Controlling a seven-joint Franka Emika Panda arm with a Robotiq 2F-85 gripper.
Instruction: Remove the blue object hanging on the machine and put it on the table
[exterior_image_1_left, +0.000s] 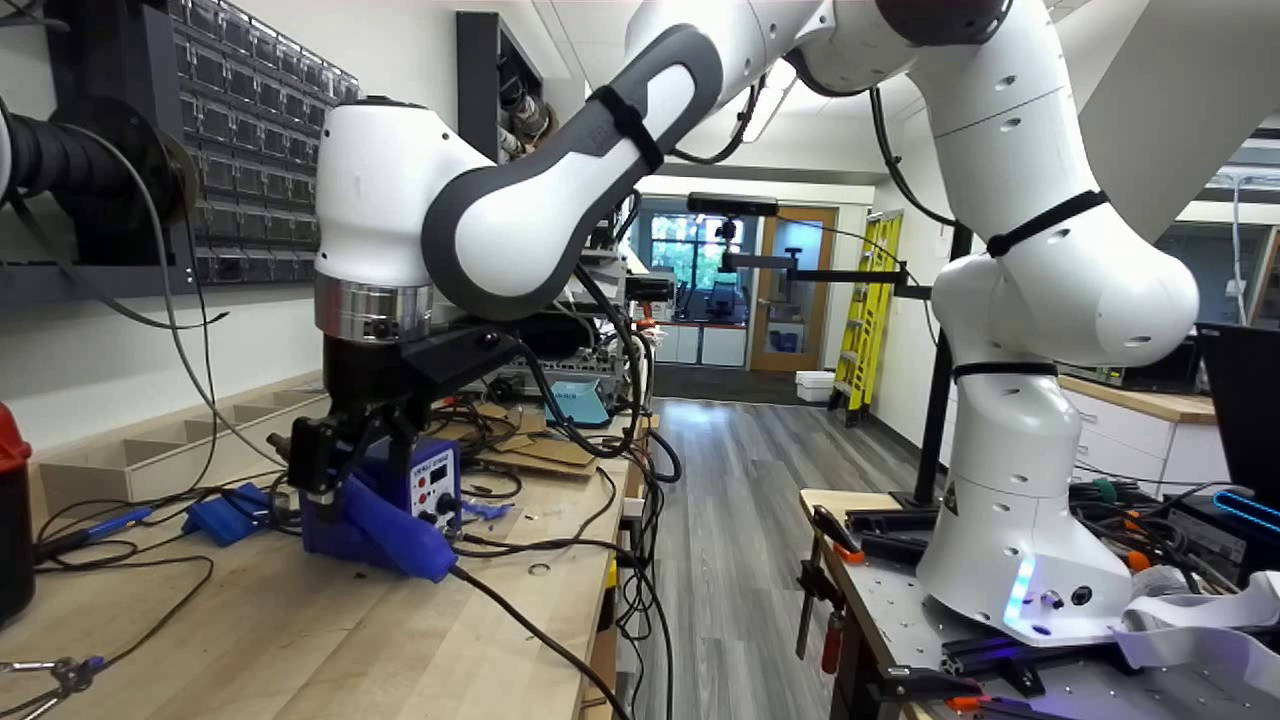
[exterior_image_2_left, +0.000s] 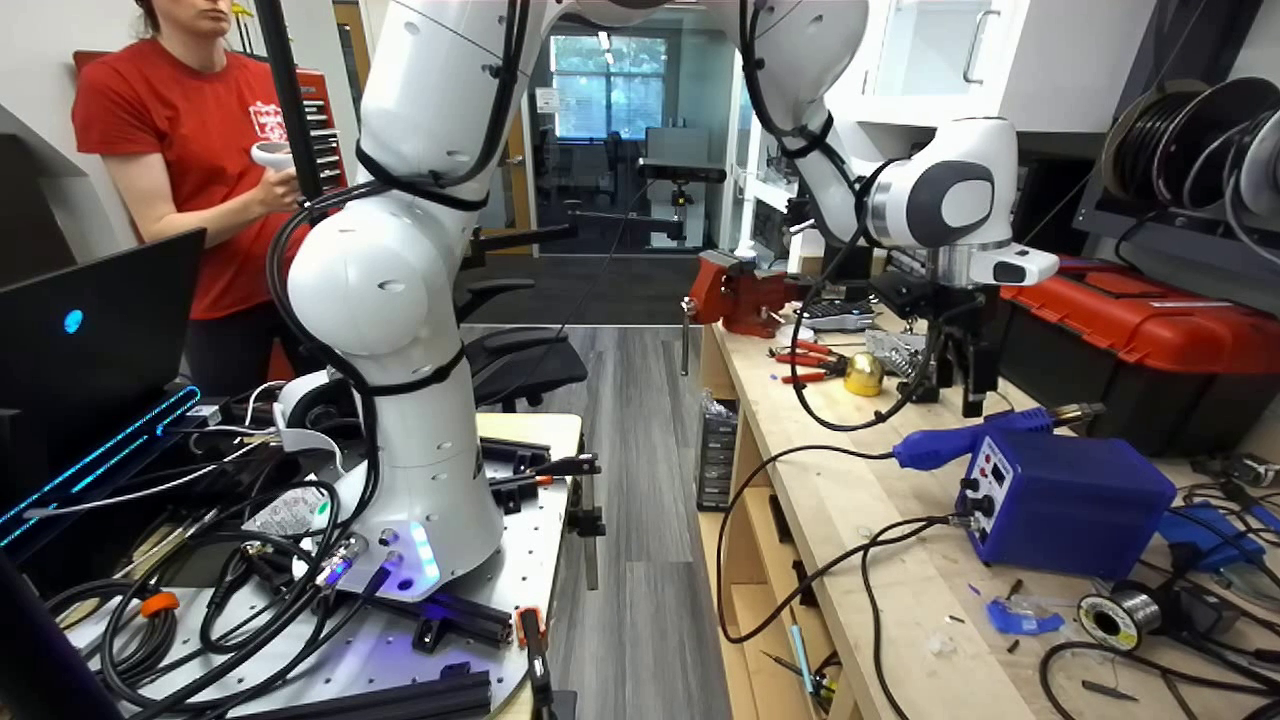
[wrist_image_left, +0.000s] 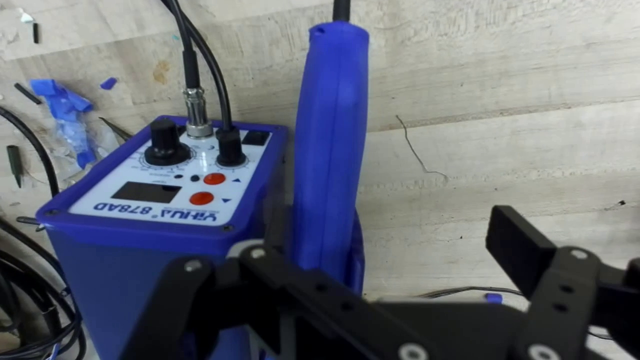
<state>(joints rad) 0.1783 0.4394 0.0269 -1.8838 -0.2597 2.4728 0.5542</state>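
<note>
The blue object (exterior_image_1_left: 395, 532) is a long, slim handle hanging along the side of the blue machine (exterior_image_2_left: 1080, 500). A black cable leaves its rounded end, and its metal nozzle shows in an exterior view (exterior_image_2_left: 940, 446). In the wrist view the blue object (wrist_image_left: 330, 140) runs upright beside the machine (wrist_image_left: 155, 245). My gripper (wrist_image_left: 390, 225) is open. One finger is at the handle's machine side, the other well off to the right over the table (wrist_image_left: 475, 150). The handle lies between them, nearer the left finger. Its lower part is hidden behind that finger.
Black cables (exterior_image_1_left: 560, 545) run from the machine over the table's edge. A solder spool (exterior_image_2_left: 1120, 615) and blue scraps (exterior_image_2_left: 1025, 617) lie in front of the machine. A red-lidded toolbox (exterior_image_2_left: 1150, 310), a red vise (exterior_image_2_left: 735, 295) and pliers stand farther along. A person (exterior_image_2_left: 200, 150) stands behind the robot.
</note>
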